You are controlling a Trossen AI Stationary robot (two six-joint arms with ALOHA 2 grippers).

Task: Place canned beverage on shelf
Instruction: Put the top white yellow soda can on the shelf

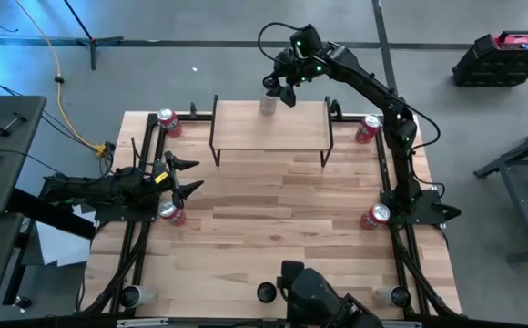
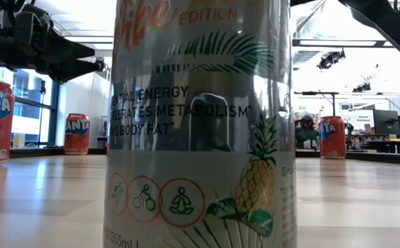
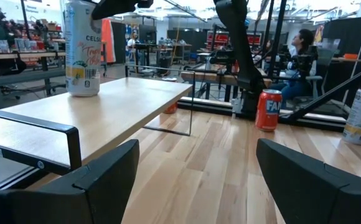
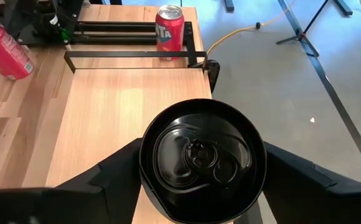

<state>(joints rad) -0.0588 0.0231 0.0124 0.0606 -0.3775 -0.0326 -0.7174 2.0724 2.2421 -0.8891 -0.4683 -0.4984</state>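
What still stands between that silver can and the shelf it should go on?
Nothing visible. The can already stands upright on the shelf, near its far edge. The right claw sits around its top, fingers spread to either side. The left claw waits, open, across the table.

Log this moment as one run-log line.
tall white slim can: upright on light wood black-legged shelf | right gripper: around can top | left gripper: open, waiting at left table edge

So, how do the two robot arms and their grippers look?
Both arms are dark, nearly black, and jointed. The right arm carries small green lights near its wrist and a looping black cable. The left gripper has pointed, wedge-shaped black fingers and a yellow mark beside them. The right gripper is black too.
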